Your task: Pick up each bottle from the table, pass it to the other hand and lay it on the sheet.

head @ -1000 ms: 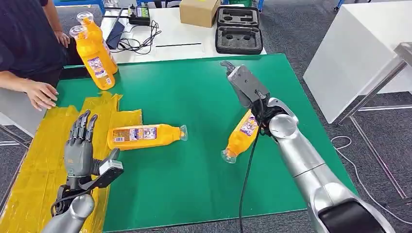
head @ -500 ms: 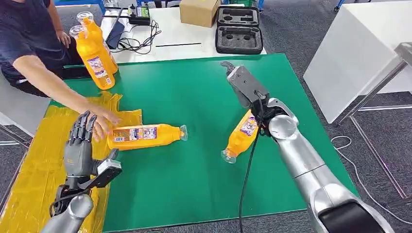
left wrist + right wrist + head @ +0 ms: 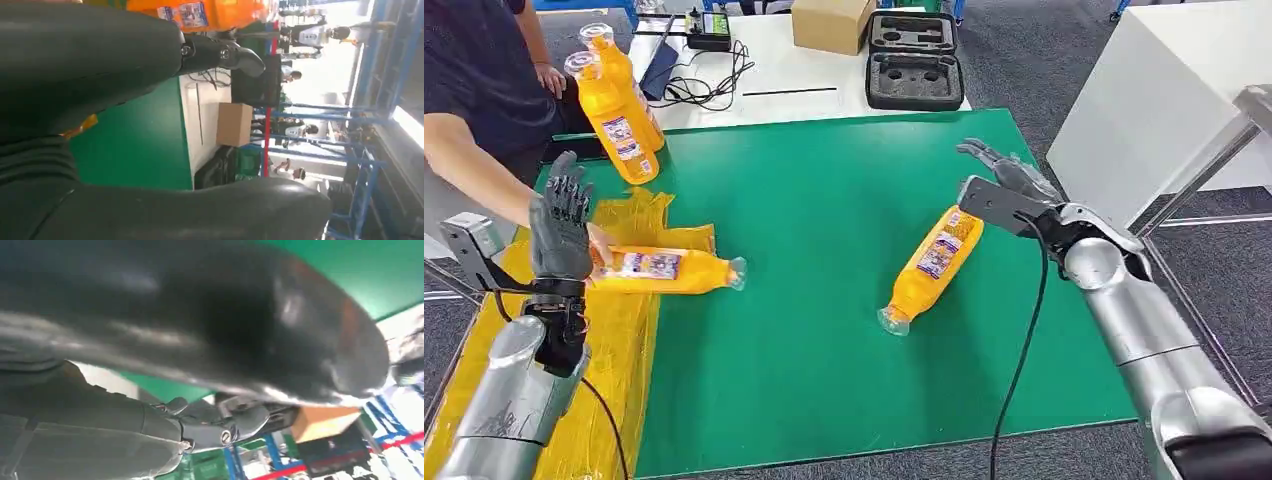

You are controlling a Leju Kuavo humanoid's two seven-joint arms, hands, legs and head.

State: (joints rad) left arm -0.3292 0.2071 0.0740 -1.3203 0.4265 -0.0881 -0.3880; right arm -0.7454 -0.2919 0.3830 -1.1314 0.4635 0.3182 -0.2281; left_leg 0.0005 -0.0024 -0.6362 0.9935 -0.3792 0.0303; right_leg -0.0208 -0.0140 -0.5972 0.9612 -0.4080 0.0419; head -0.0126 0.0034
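One orange bottle (image 3: 662,270) lies on its side, its base on the yellow sheet (image 3: 629,335) and its clear cap end on the green mat. My left hand (image 3: 560,226) stands open with fingers pointing up, just left of that bottle and apart from it. A person's hand (image 3: 600,245) shows behind it at the bottle's base. A second orange bottle (image 3: 934,262) lies on the mat at the right. My right hand (image 3: 1009,178) hovers open beside its far end, holding nothing. The left wrist view shows an orange bottle (image 3: 215,10) beyond my fingers (image 3: 225,52).
Two more orange bottles (image 3: 614,110) stand upright at the mat's far left corner. A person sits at the far left, with an arm (image 3: 464,160) reaching over the sheet. Behind the mat, a white table carries cables, a cardboard box (image 3: 829,22) and a black foam case (image 3: 914,68).
The person reached in and slid the left bottle further onto the sheet. My left hand rose and moved left. My right hand swung right, off the second bottle.
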